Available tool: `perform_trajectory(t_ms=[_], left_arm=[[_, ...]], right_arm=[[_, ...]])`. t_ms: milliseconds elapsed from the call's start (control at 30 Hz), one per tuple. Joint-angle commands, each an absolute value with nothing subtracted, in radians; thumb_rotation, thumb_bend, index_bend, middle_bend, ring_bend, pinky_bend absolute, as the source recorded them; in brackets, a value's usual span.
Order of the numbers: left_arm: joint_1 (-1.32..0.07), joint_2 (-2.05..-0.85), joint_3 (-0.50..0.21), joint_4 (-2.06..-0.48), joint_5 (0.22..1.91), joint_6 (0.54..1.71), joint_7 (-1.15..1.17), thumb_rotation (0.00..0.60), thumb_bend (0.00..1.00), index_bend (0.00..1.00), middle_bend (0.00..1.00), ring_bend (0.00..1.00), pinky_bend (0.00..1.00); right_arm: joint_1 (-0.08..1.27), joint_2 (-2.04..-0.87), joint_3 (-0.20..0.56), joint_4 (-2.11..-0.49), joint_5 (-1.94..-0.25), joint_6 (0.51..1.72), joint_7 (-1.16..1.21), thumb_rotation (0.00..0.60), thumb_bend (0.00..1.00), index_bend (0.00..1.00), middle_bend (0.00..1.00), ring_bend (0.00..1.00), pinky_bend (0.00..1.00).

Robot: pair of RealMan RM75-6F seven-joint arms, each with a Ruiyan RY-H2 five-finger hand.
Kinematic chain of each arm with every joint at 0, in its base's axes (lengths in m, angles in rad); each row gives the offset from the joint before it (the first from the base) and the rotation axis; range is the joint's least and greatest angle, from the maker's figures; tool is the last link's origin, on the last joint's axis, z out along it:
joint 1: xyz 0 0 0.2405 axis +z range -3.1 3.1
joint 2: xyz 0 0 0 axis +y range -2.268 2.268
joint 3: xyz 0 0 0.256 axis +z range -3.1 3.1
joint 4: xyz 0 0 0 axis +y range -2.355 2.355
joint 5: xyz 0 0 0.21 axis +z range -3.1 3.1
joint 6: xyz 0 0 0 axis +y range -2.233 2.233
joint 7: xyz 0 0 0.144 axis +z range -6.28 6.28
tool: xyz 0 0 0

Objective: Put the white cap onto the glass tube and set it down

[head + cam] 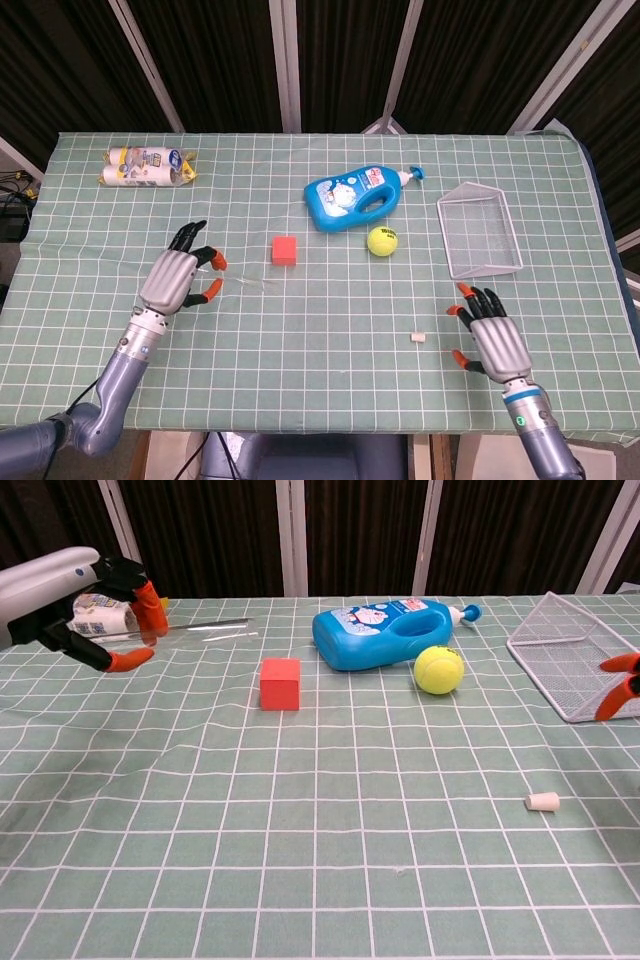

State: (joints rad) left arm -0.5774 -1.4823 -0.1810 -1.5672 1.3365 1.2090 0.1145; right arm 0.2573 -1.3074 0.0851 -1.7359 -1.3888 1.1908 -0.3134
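The white cap [542, 801] lies on its side on the green checked counter [330, 400], well apart from everything but nearest to our right robot hand [492, 338], which hovers just beside it with fingers spread and nothing in them. We judge the cap to be very light and small, easy to flick away, so we would pinch it between fingertips across its narrow body rather than try a full grasp. The glass tube [210, 626] is held in the air above the left of the counter, a thin clear rod that is hard to make out against the cloth; it sits between the fingers of our left robot hand [180, 275], which is closed on it. We expect the tube to be stiff, slippery and fragile, prone to rolling, so we hold it with a gentle pinch and leave one end free for the cap. Only the tube is picked up yet: cap and tube are far apart, the cap beside one hand and the tube in the other. Between them stand a red cube [285, 250], a blue detergent bottle [355, 198] lying on its side, and a yellow tennis ball [382, 241] touching or nearly touching the bottle. A wire basket [480, 232] sits toward the right, and a wrapped packet [148, 166] lies at the back left corner.
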Motion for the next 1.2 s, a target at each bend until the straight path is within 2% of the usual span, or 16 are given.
perform_trajectory(t_ms=[33, 400, 667, 900, 1200], left_arm=[[-0.577, -1.466, -0.187, -1.574, 1.341, 1.208, 0.101, 0.600, 0.62, 0.55, 0.49, 0.05, 0.00], [-0.561, -1.434, -0.176, -1.574, 1.352, 1.207, 0.060, 0.600, 0.62, 0.55, 0.49, 0.05, 0.00], [-0.563, -1.425, -0.177, -1.573, 1.364, 1.206, 0.049, 0.600, 0.62, 0.55, 0.49, 0.05, 0.00], [-0.571, -1.426, -0.184, -1.583, 1.364, 1.201, 0.063, 0.600, 0.62, 0.55, 0.49, 0.05, 0.00], [-0.573, -1.422, -0.187, -1.597, 1.365, 1.203, 0.075, 0.600, 0.62, 0.55, 0.49, 0.05, 0.00]], right_arm=[[0.301, -1.391, 0.096, -1.710, -1.343, 1.149, -0.389, 0.600, 0.28, 0.37, 0.08, 0.00, 0.00], [0.352, -1.543, 0.113, -1.608, -1.262, 1.126, -0.488, 0.600, 0.28, 0.43, 0.12, 0.01, 0.00], [0.367, -1.564, 0.131, -1.586, -1.222, 1.138, -0.505, 0.600, 0.28, 0.44, 0.12, 0.01, 0.00], [0.357, -1.567, 0.116, -1.593, -1.212, 1.167, -0.517, 0.600, 0.28, 0.51, 0.16, 0.02, 0.00], [0.359, -1.577, 0.114, -1.590, -1.189, 1.178, -0.525, 0.600, 0.28, 0.52, 0.16, 0.02, 0.00]])
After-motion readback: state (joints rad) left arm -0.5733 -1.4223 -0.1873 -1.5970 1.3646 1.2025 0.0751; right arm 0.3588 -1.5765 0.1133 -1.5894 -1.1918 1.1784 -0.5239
